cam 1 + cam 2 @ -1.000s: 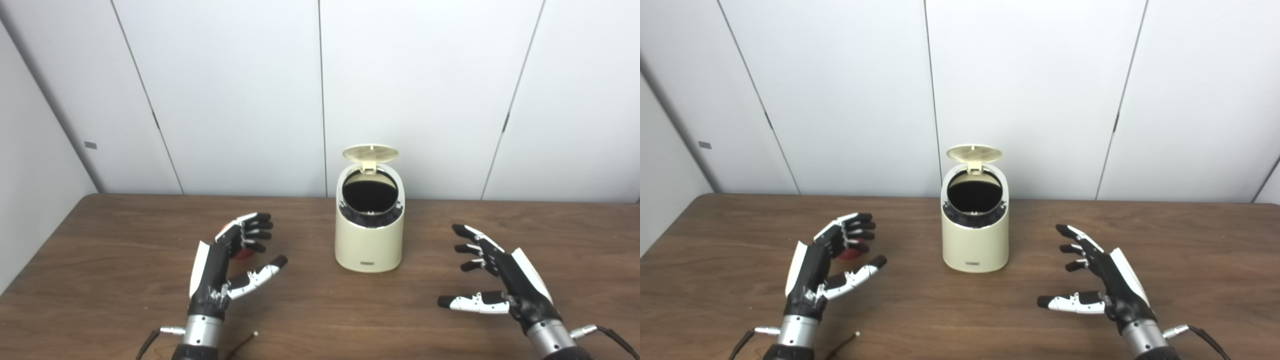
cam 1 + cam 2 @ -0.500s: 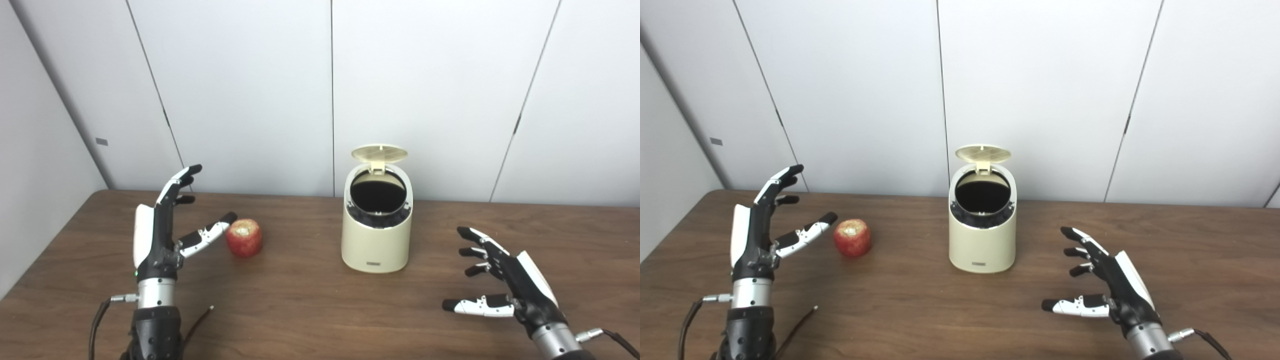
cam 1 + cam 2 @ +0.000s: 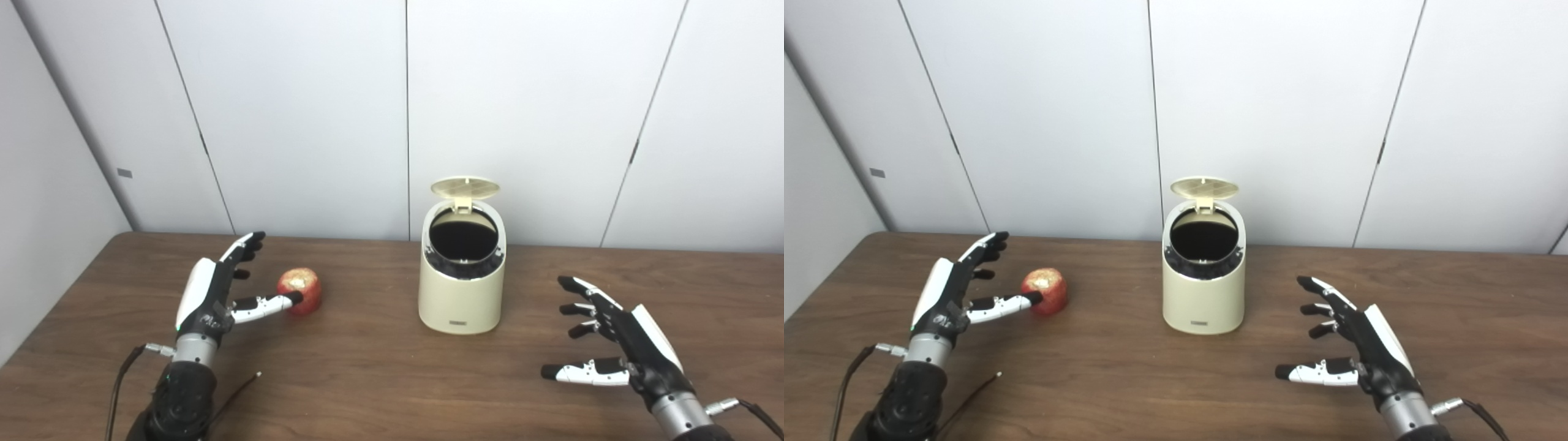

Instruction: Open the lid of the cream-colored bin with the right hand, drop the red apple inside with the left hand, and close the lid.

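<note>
Beside the red apple (image 3: 300, 290) my left hand (image 3: 215, 293) moves in, spread — thumb not yet touching, ready to grasp — lid (image 3: 465, 187) already up.

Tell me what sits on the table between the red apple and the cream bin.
Nothing: between the red apple and the cream bin both eye views show only bare brown table.

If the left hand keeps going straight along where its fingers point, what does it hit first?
Probably the red apple: the left hand is open, thumb tip already at its near side. The upper fingers look set to pass behind it; depth is unclear.
</note>
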